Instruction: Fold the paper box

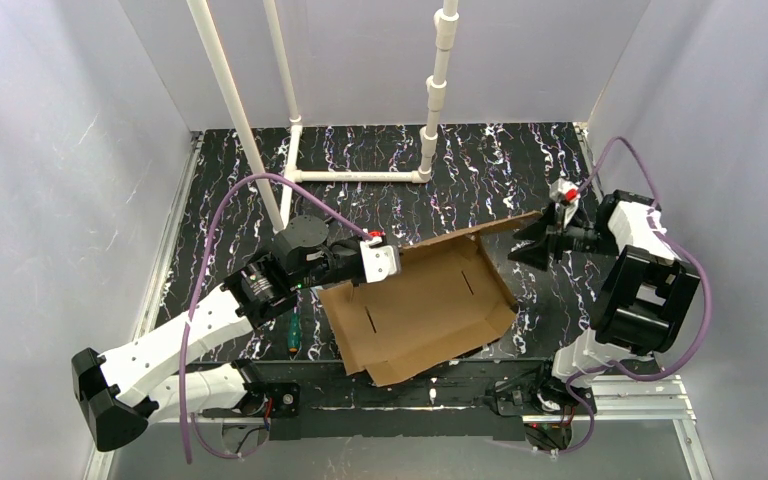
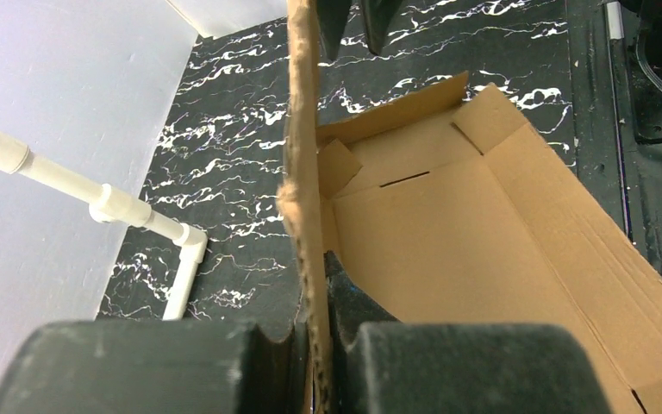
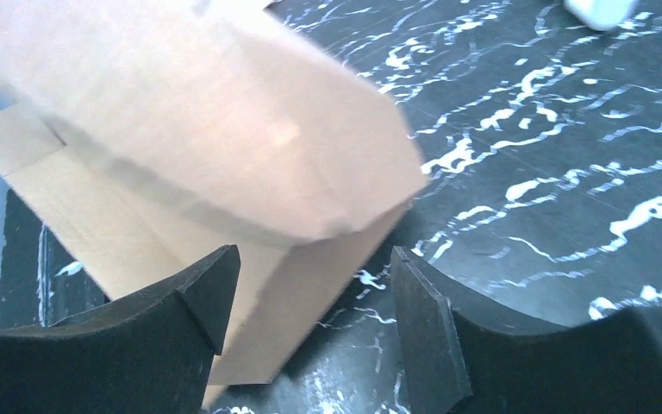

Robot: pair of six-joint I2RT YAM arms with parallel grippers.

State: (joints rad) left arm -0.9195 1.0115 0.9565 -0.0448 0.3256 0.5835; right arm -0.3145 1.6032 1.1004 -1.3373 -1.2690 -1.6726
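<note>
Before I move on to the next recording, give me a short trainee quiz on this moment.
1. True or false: the left gripper is shut on a raised wall of the paper box.
2. The right gripper is: A) open, holding nothing; B) shut on the box; C) shut on a pipe.
3. Fill in: the white pipe frame stands on the table's ____ side (near or far from the robot).
Key: 1 true; 2 A; 3 far.

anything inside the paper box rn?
Nothing loose shows inside the paper box: just bare cardboard floor with slots and a small folded tab. The left gripper pinches its raised side wall. The corner beneath that gripper is covered in every view.
</note>
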